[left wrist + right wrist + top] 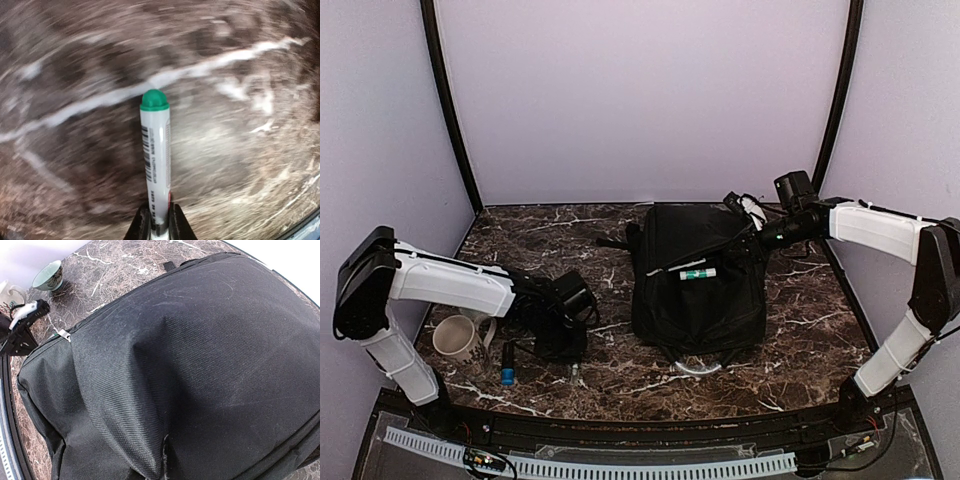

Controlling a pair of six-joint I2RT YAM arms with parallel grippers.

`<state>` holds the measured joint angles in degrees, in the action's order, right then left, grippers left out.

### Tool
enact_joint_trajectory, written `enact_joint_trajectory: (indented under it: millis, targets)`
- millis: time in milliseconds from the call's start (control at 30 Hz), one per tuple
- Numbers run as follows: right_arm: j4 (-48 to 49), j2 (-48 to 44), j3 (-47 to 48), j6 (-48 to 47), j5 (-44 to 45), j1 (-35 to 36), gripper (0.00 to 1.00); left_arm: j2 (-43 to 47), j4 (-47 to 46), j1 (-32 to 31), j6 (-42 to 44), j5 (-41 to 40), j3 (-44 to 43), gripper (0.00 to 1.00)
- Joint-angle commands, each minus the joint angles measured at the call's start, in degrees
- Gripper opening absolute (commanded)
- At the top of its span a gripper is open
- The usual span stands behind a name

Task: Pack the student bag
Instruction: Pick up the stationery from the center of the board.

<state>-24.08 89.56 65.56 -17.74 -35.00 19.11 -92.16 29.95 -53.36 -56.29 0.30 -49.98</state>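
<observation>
Though clamped on a green-capped marker point(155, 145), only holding it by the very tail end in the left gripper point(159, 220). Fingers point(137, 225) snug on both sides, rest of the barrel poking straight out ahead, cap farthest away. Nothing but smeared marble tabletop point(240, 125) beyond it in the wrist view.

Student bag point(698, 300) well off to that gripper's right, flat on the table and right up against the right gripper point(755, 240). Can't see the right fingers in their own view, but closed all the way. Judging by the pucker of black fabric bunching toward the camera, probably pinching the bag's top panel to hold the mouth open. Second white marker point(698, 270) lying at the zip line, a little to that gripper's left.

Stuff to worry about, imo:
- Such a short bite on the marker = easy to swivel or slip out on a fast swing over.
- Long overhang too, so could stab the bag's rim instead of going in.
- Could lose that thin fabric pinch, and then no open mouth to aim at.
- Might knock the other marker off the bag.
- Mug point(458, 338) and a blue-capped thing point(507, 372) close on the left gripper's left, could get clipped on a careless turn.
</observation>
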Motion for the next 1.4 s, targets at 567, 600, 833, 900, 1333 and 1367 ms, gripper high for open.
enact_joint_trajectory:
  millis: [567,600,833,900,1333,1367]
  targets:
    - [3.7,-1.0,0.9,-0.4,-3.4,0.0,0.00,-16.1,14.9,-6.3,19.9,0.8,-17.1,0.11]
    - [3.7,-1.2,0.8,-0.5,-3.3,0.0,0.00,-16.1,15.1,-6.3,19.9,0.7,-17.6,0.08]
    - [3.6,-1.8,0.9,-0.6,-4.0,0.0,0.00,-14.0,19.6,-8.2,20.4,-4.4,-23.0,0.00]
    - [3.5,-1.9,0.9,-0.7,-4.2,-0.1,0.00,-13.1,20.4,-9.1,21.4,-5.4,-25.1,0.00]
    - [2.0,-1.5,2.1,-1.5,-4.6,-0.2,0.00,-10.9,11.6,-11.0,36.0,-6.8,-42.4,0.00]
    - [2.2,-1.7,2.0,-1.4,-4.6,-0.2,0.00,-11.7,10.5,-11.0,37.4,-6.4,-44.0,0.00]
